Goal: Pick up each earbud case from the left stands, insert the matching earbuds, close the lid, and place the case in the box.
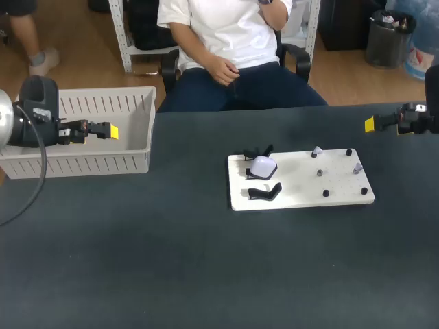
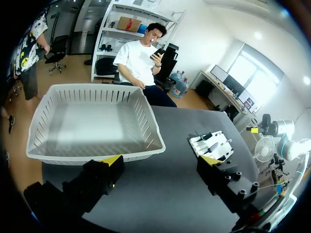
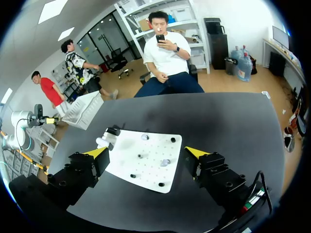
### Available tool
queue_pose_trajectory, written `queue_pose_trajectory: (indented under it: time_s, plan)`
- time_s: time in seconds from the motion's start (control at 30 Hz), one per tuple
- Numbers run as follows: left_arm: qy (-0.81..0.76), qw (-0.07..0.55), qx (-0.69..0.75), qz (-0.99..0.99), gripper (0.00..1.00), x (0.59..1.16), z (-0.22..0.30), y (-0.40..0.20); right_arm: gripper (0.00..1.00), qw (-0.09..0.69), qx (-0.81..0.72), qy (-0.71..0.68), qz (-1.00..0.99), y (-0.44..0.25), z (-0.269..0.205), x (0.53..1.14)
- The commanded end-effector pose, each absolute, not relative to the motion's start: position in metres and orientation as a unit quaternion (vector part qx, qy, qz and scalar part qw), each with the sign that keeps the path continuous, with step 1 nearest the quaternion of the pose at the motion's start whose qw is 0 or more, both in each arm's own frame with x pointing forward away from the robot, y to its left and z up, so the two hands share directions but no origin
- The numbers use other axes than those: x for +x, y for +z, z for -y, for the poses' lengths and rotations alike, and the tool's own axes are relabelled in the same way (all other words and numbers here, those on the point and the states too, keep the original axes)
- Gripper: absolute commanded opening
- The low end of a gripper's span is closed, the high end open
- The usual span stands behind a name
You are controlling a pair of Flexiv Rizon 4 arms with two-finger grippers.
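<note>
— Table and box?
— Dark table (image 1: pixel 171 260). The white box (image 1: pixel 137 163) is at its left, with the left gripper (image 2: pixel 161 160) by it, fingers wide apart and empty.
— The board?
— White board (image 1: pixel 302 195) mid-table. The right gripper (image 3: pixel 146 152) is well apart from it, spread wide and holding nothing. A white case (image 1: pixel 263 166) sits on a left stand, and there are two specks, possibly earbuds (image 1: pixel 317 152), to the right.

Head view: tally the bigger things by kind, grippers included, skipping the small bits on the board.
Box: 1
White board: 1
Earbud case: 1
Black stands: 3
Left gripper, right gripper: 2
Total: 8
</note>
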State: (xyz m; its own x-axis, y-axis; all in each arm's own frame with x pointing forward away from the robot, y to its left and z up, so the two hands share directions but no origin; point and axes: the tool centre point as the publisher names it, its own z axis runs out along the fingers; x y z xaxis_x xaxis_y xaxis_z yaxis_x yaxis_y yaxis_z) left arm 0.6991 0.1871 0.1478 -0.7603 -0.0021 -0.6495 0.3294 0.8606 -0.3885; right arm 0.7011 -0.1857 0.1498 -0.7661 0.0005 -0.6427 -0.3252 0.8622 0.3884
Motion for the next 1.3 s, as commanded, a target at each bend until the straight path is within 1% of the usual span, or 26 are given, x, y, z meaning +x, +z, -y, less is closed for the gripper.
queue_pose_trajectory:
  time_s: [0.03, 0.43, 0.5, 0.7, 0.77, 0.93, 1.07, 1.3]
  plan:
    - [-0.243, 0.33, 0.089, -0.908, 1.0, 0.7, -0.185, 0.15, 1.0, 0.33, -0.09, 0.246, -0.907, 0.15, 0.186, 0.701]
    - [-0.243, 0.33, 0.089, -0.908, 1.0, 0.7, -0.185, 0.15, 1.0, 0.33, -0.09, 0.246, -0.907, 0.15, 0.186, 0.701]
    - [-0.273, 0.377, 0.153, -0.872, 1.0, 0.698, -0.181, 0.153, 1.0, 0.33, -0.09, 0.246, -0.907, 0.15, 0.186, 0.701]
    - [-0.302, 0.467, 0.336, -0.76, 1.0, 0.693, -0.165, 0.154, 1.0, 0.33, -0.09, 0.246, -0.907, 0.15, 0.186, 0.701]
    - [-0.335, 0.472, 0.373, -0.726, 1.0, 0.693, -0.162, 0.153, 1.0, 0.33, -0.09, 0.246, -0.907, 0.15, 0.186, 0.701]
    - [-0.339, 0.491, 0.459, -0.658, 1.0, 0.691, -0.151, 0.151, 1.0, 0.33, -0.09, 0.246, -0.907, 0.15, 0.186, 0.701]
    - [-0.335, 0.502, 0.489, -0.63, 1.0, 0.689, -0.145, 0.156, 1.0, 0.33, -0.09, 0.246, -0.907, 0.15, 0.186, 0.701]
    - [-0.329, 0.498, 0.543, -0.591, 1.0, 0.679, -0.135, 0.158, 1.0, 0.33, -0.09, 0.246, -0.907, 0.15, 0.186, 0.701]
